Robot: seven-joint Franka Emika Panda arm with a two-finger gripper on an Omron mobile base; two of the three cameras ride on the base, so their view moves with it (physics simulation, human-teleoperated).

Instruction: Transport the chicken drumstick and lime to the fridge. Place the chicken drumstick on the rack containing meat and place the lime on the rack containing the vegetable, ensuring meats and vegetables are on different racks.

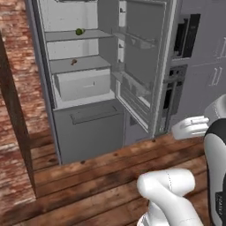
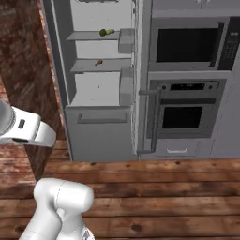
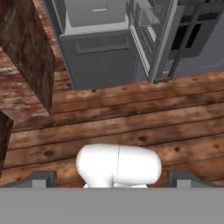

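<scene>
the pincer [image 3: 112, 181] gapes wide and empty over the floor, well short of the fridge [image 3: 98, 57]

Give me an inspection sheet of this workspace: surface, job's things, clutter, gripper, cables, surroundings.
Surface: wooden plank floor.
Job's things: fridge with its door open; a green item on the upper shelf; small orange-brown meat bit on the lower shelf. Drumstick and lime: the meat bit and the green item.
Clutter: nothing seen.
Gripper: gripper open, holding nothing.
Cables: nothing seen.
Surroundings: brick wall beside the fridge; microwave above a wall oven.
</scene>
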